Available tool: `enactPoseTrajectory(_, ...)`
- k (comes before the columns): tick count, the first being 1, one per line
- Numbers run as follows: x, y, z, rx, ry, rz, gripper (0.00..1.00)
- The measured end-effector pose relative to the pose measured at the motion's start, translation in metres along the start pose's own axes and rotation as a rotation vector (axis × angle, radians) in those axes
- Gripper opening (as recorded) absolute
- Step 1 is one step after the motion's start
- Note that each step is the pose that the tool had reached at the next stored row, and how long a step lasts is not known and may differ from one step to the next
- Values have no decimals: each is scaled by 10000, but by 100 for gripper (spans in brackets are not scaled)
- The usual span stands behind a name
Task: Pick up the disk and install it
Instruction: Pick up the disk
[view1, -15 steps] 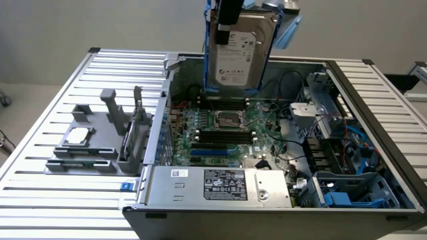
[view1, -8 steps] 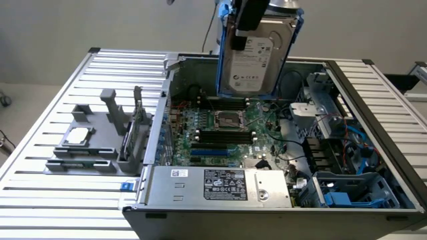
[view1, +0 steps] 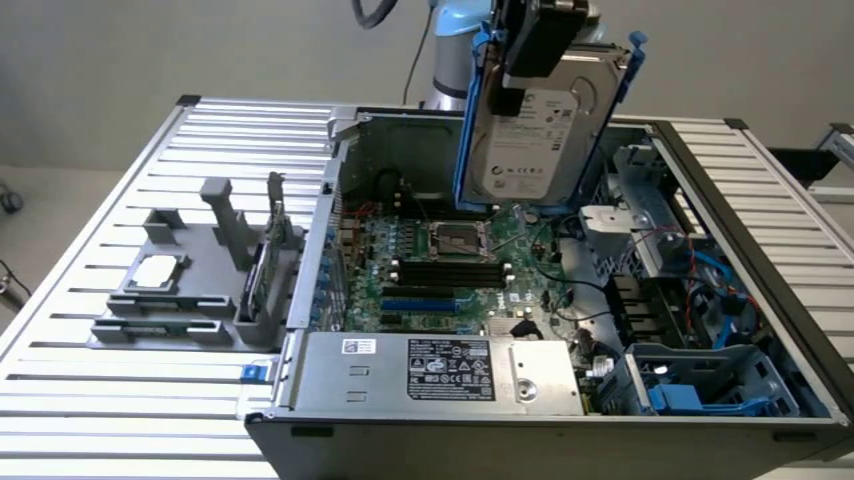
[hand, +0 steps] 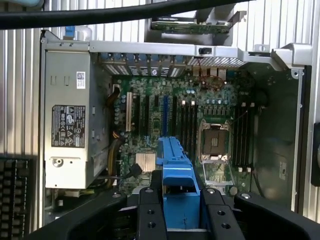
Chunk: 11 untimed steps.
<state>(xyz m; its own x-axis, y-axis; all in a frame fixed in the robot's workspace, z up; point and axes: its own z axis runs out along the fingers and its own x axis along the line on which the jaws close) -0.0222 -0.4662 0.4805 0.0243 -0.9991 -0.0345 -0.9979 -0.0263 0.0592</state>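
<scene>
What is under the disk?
The motherboard, with its CPU socket and memory slots, inside the open case. The disk covers part of the case's far wall.

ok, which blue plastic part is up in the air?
The carrier framing the disk, clamped upright in the jaws above the motherboard; the other large blue piece sits low inside the case.

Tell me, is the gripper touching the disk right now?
Touching. The wrist view shows the gripper clamped against both sides of the disk, on its blue frame, with no gap.
</scene>
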Motion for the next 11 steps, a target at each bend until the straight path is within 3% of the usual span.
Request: enactPoseTrajectory(11, 301, -278, -27, -68, -2, 2, 33)
